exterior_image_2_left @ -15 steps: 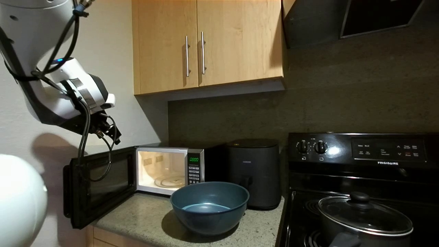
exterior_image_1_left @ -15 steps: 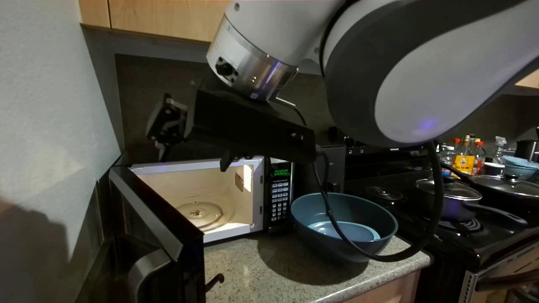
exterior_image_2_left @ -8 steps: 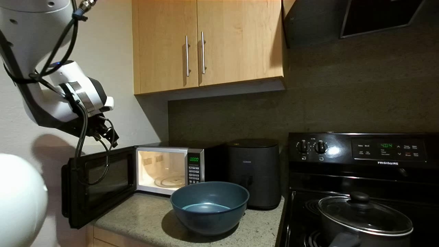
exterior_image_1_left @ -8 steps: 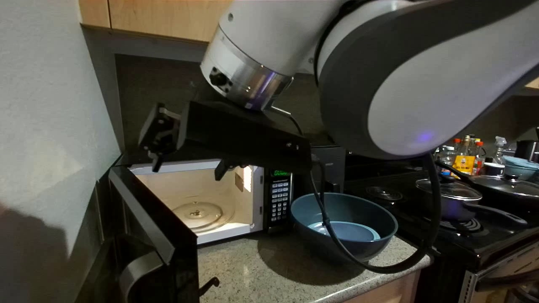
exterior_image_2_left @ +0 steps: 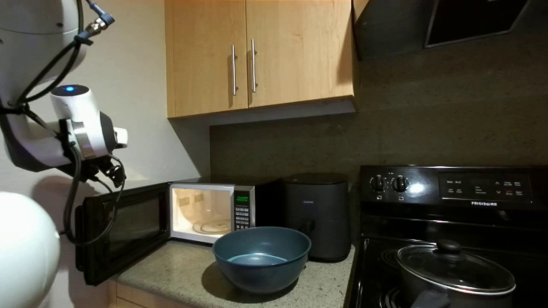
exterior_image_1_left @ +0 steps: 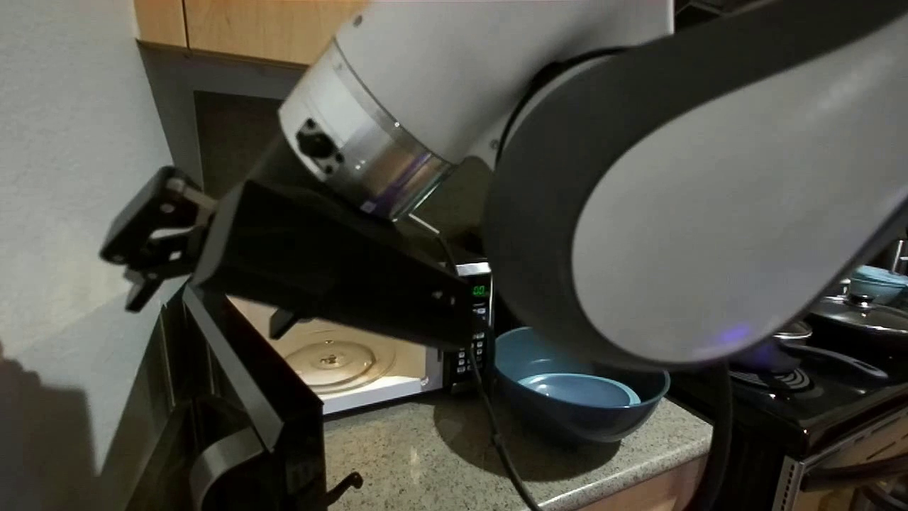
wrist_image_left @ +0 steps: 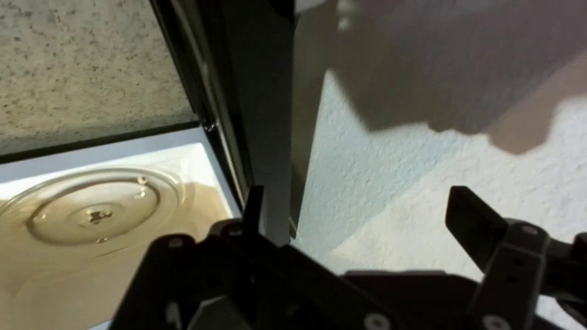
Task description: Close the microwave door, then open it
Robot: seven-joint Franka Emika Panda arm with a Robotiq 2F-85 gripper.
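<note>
Currently, your speckled grey counter carries the boxy black microwave at its far side. Hinged on the left, the rectangular black-framed microwave door stands wide open, swung toward the near left. A round dark-blue bowl sits near the microwave's right side, and a round glass turntable lies in the microwave. Your black tool hangs by the door's top edge, jaws spread wide, holding nothing; you cannot tell whether it touches.

The black microwave door stands wide open from the left edge of the microwave, lit inside.
</note>
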